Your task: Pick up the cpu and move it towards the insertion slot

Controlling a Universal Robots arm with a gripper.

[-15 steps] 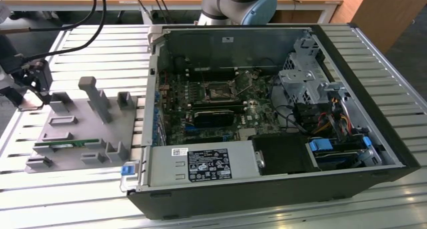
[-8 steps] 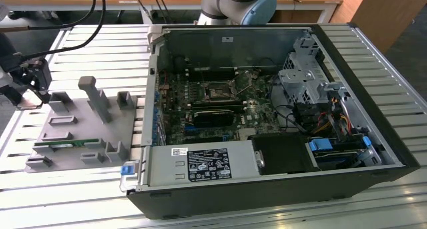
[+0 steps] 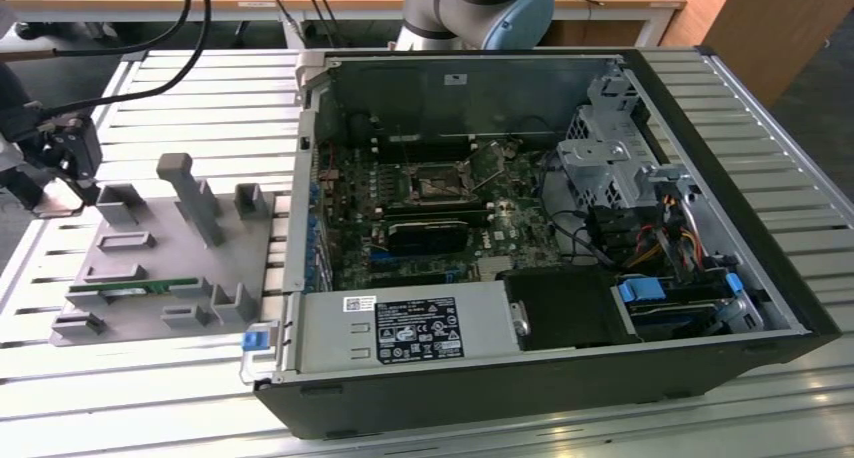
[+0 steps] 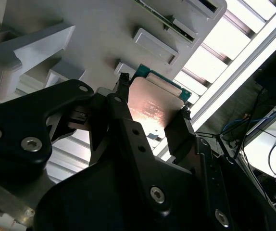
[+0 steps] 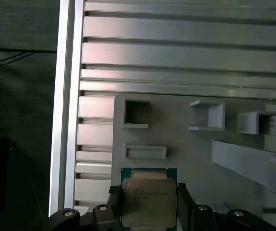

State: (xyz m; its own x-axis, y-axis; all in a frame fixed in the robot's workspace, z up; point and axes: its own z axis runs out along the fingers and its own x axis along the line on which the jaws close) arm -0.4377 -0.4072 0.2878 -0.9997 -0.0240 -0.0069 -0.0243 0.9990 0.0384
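Gripping cpu (image 5: pixel 149 202) edgewise in hand (image 5: pixel 149 198), lid up.

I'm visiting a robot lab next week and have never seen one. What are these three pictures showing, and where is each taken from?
It is one robot arm with a gripper. The exterior view looks from off the arm at a slatted table bearing a grey fixture plate and an open computer case, with the insertion slot on its green board. Both wrist views ride near the gripper: it clamps the cpu by opposite edges, close to the plate.
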